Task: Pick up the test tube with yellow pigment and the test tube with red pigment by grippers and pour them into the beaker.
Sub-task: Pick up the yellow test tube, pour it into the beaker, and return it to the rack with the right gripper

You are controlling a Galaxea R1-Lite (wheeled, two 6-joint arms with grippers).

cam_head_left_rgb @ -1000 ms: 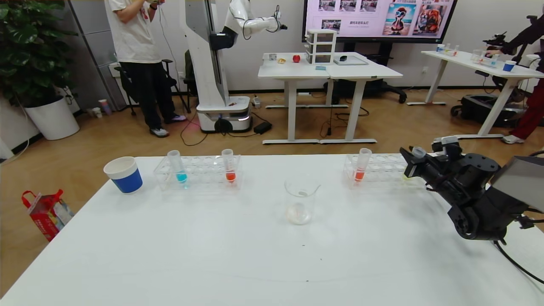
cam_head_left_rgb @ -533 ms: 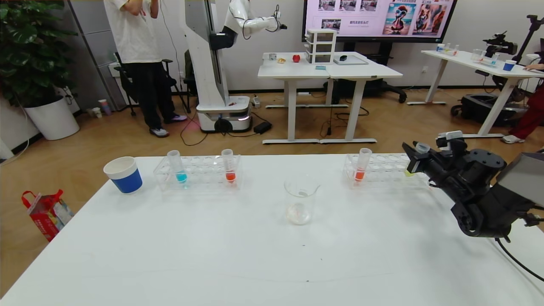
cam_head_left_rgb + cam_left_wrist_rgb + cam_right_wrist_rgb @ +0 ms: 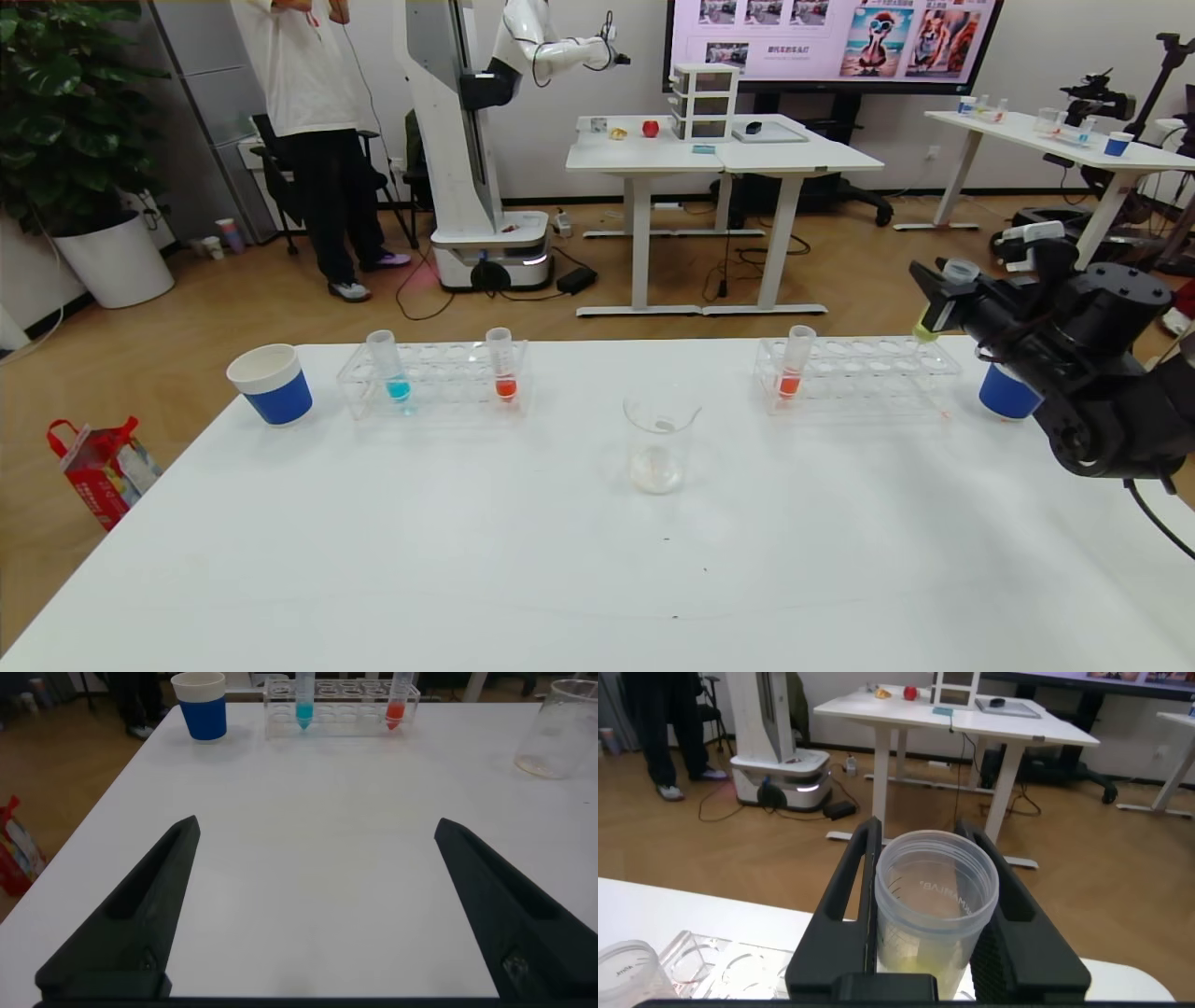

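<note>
Above the desk's (image 3: 523,560) right end, the right claw (image 3: 945,297) grips the upright yellow tube (image 3: 943,301), with the beaker (image 3: 659,440) lying well to its left and lower.

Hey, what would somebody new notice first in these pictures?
Probably the right gripper, raised above the table's far right corner and shut on the test tube with yellow pigment. Next, the clear beaker at mid-table, with tube racks behind it on either side holding red and blue tubes.
</note>
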